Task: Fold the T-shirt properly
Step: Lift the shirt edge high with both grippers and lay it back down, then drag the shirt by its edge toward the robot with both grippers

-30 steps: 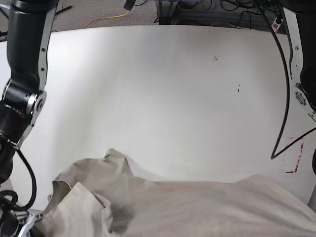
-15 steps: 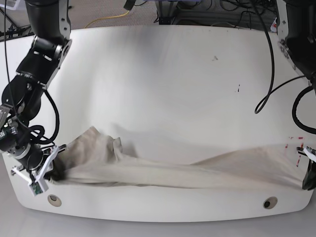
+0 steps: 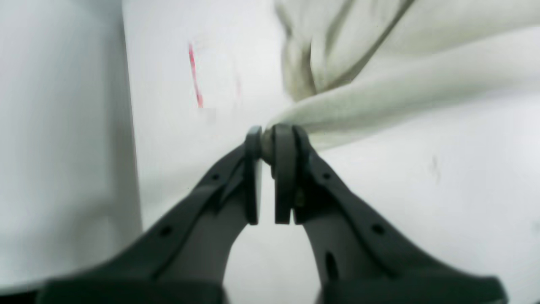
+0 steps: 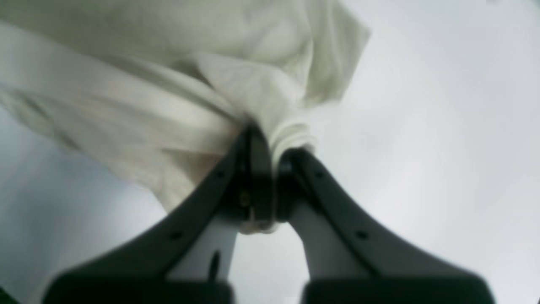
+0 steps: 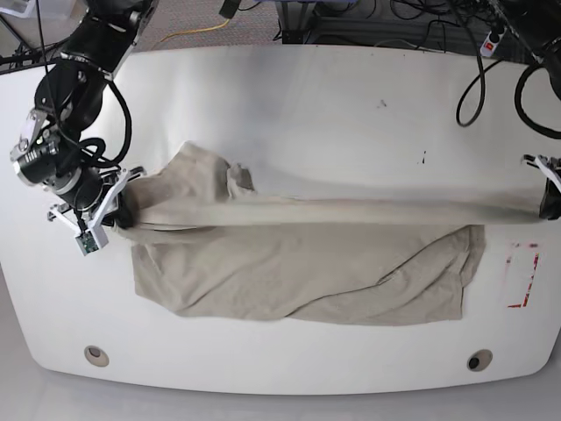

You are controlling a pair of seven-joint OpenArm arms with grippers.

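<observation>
My left gripper (image 3: 265, 139) is pinched tight on a bunched edge of the soft, wrinkled beige cotton T-shirt (image 5: 298, 263); my right gripper (image 4: 270, 152) is clamped on a gathered, ribbed-looking fold at the far end. Between them the cloth stretches in a taut ridge, the rest lying crumpled on the smooth white table (image 5: 316, 114).

- Both wrist views are blurred, so the T-shirt (image 4: 147, 97) shows no stitching or hem detail
- The left gripper (image 5: 550, 200) is cut off by the base view's right edge
- The fabric caught inside the right gripper (image 4: 265, 147) is hidden between its closed fingers
- The red marking (image 3: 195, 80) is smeared, its shape unclear
</observation>
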